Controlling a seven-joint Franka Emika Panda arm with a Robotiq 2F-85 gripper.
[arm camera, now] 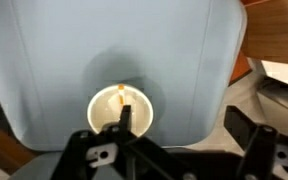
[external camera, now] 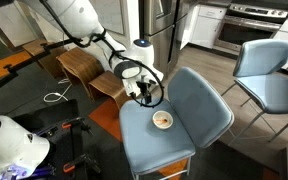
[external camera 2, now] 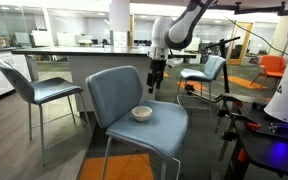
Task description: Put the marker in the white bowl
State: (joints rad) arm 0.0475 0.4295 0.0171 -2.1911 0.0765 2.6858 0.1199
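Marker (arm camera: 121, 96) appears, though the wrist view is blurred, to lie already inside the white bowl (arm camera: 96, 106) on the blue chair seat (arm camera: 54, 55); gripper (external camera 2: 153, 86) hangs above, jaws apart; withdraw vertically, clear of the rim.

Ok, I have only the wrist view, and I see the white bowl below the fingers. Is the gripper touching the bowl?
Observer: No. In an exterior view the gripper hangs clearly above the white bowl, with free air between them.
Operator: And where on the chair does the bowl stand?
Observer: On the seat of the blue chair, nearer to the backrest than to the front edge.
Operator: Is anything standing close by?
Observer: A second chair, also blue, stands beside this one and apart from it.
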